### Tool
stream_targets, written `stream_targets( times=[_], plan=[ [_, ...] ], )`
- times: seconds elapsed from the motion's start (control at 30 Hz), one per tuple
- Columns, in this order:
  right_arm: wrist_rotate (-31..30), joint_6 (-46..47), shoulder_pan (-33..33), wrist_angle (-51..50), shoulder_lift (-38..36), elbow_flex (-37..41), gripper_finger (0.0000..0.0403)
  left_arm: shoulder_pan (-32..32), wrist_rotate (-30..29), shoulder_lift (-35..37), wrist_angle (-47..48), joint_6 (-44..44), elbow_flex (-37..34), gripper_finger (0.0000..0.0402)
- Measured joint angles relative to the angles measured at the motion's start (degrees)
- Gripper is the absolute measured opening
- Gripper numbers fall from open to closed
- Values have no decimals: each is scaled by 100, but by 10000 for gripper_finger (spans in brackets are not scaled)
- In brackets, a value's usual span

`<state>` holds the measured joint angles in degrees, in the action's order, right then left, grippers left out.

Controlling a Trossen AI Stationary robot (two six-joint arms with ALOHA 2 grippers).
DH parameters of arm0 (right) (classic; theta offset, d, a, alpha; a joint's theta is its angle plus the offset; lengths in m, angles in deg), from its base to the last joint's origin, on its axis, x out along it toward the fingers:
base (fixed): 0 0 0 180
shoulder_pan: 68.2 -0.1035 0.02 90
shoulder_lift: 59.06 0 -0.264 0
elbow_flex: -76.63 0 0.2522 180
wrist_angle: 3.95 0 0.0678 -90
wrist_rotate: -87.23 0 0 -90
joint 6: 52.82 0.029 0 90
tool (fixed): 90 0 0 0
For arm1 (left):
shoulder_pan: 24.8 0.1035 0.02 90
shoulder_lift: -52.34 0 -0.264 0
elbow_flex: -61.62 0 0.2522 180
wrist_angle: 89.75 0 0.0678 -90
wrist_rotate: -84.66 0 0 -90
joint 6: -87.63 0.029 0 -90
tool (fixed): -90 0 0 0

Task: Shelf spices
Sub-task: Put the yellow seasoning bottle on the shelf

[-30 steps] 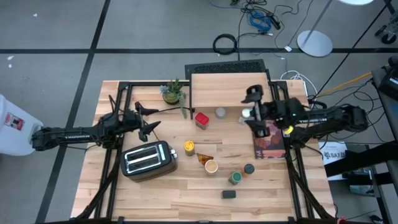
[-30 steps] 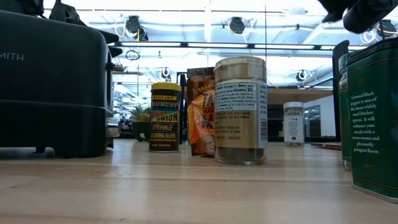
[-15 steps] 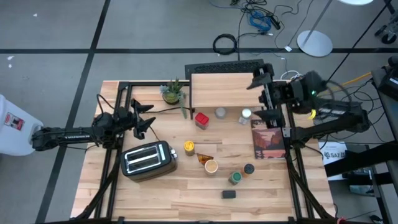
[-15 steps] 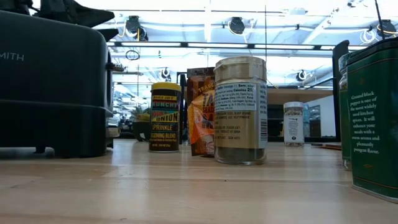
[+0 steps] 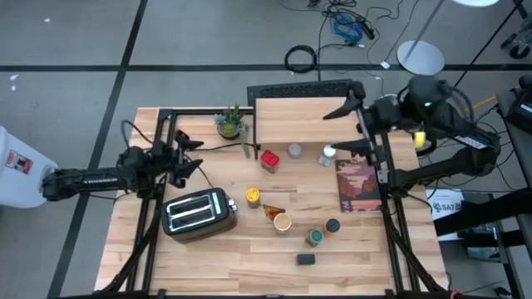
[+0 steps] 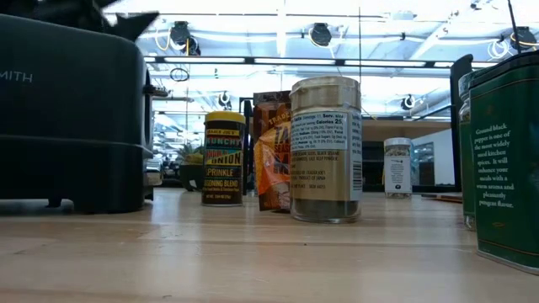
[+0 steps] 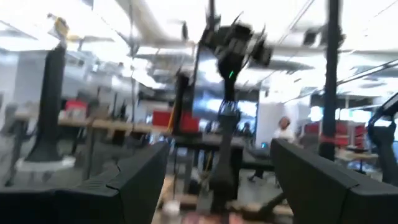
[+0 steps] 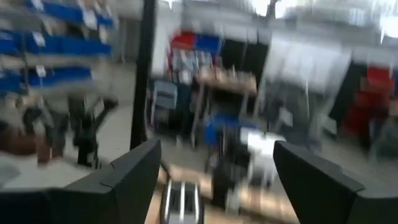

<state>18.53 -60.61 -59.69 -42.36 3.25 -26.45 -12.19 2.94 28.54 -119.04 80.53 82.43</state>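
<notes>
Spices (image 5: 283,220): sat loose on the tabletop (image 5: 233,257), shelf (image 5: 295,121) top bare.
Right gripper (image 5: 352,127): wide, empty, beside the shelf.
Left gripper (image 5: 189,155): wide, empty, near the toaster (image 5: 198,213).
Tip: take the white jar (image 5: 329,153) first, squarely, upright.

Floor (image 5: 75,41): grey, crossed by dark seams.
Cables (image 5: 345,25): blue and black coils on the floor beyond the tabletop (image 5: 241,257).
Stand base (image 5: 420,56): white round disc, right of the cables.
Ceiling (image 6: 278,38): bright, with beams and round lamps (image 6: 319,34).
Racks (image 8: 37,43): blue bins on shelving, blurred.
Benches (image 7: 93,127): long, with red items, blurred.
Person (image 7: 285,129): far off, in white.
</notes>
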Motion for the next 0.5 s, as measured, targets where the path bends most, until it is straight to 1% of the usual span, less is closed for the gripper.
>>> stream_targets(
  times=[0.1, 0.17, 0.4, 0.5],
  plan=[
    [-373, 4, 0, -882, 11, 0, 297, 1, 162, -217, 153, 240, 571, 295],
    [-634, 4, 2, -1435, 11, 1, 297, -1, 211, -424, 499, 420, 1041, 295],
    [-1317, 482, 0, -2963, 9, 2, 297, 1, 194, -1539, 2891, 1133, 3022, 295],
    [-1434, 740, 0, -3526, 9, 2, 297, 1, 105, -2026, 3978, 1355, 3789, 295]
  ],
)
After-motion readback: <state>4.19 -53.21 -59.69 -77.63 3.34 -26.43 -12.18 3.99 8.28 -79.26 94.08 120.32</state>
